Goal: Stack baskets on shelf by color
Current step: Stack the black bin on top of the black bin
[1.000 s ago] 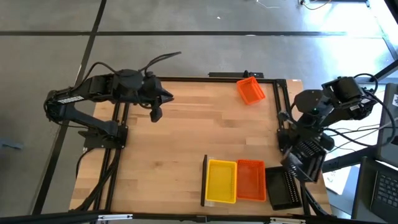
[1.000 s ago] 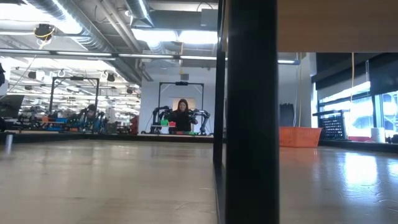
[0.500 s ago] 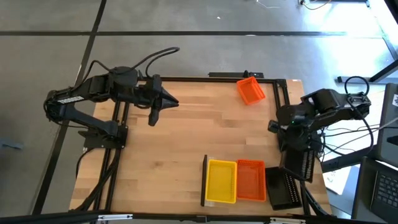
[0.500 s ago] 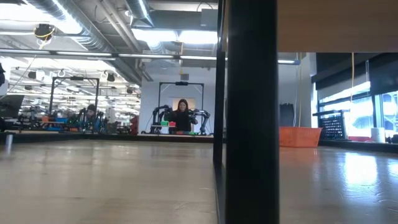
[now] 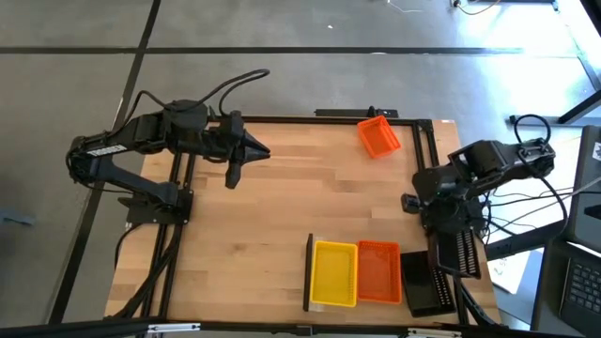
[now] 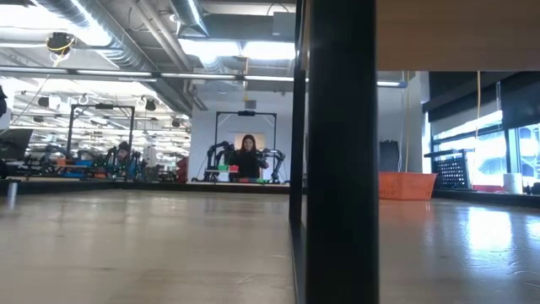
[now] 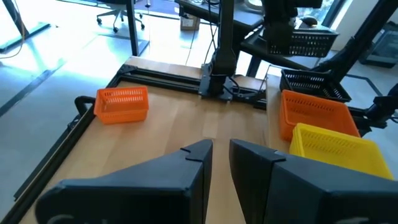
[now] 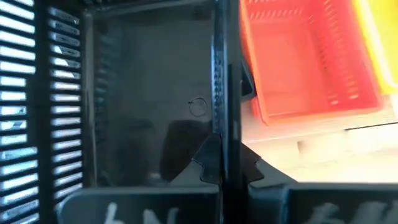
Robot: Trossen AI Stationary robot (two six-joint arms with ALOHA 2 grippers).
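I am looking at the black basket [image 5: 454, 253] that my right gripper [image 5: 451, 235] is holding. The fingers are pinching its thin wall [image 8: 219, 93]. The basket is hanging off the right edge of the counter [image 5: 272, 216], open side up and tilted a little, with its long side running toward the front edge. It is just above another black basket [image 5: 424, 284] sitting on the shelf [image 5: 324, 306].

Next to that one, an orange basket [image 5: 379, 272] and a yellow basket [image 5: 334, 273] are sitting side by side on the shelf, open side up, long sides pointing front to back. The shelf's dark end piece [image 5: 308, 272] is standing beside the yellow one. One more orange basket [image 5: 378, 136] is lying alone at the far edge of the counter, turned a little crooked.

My right arm is bending in from the right side, its wrist pointing down at the shelf. My left arm is reaching in high over the far left corner. The left gripper [image 5: 234, 175] is holding nothing, and its fingers [image 7: 199, 163] are sitting a small gap apart.
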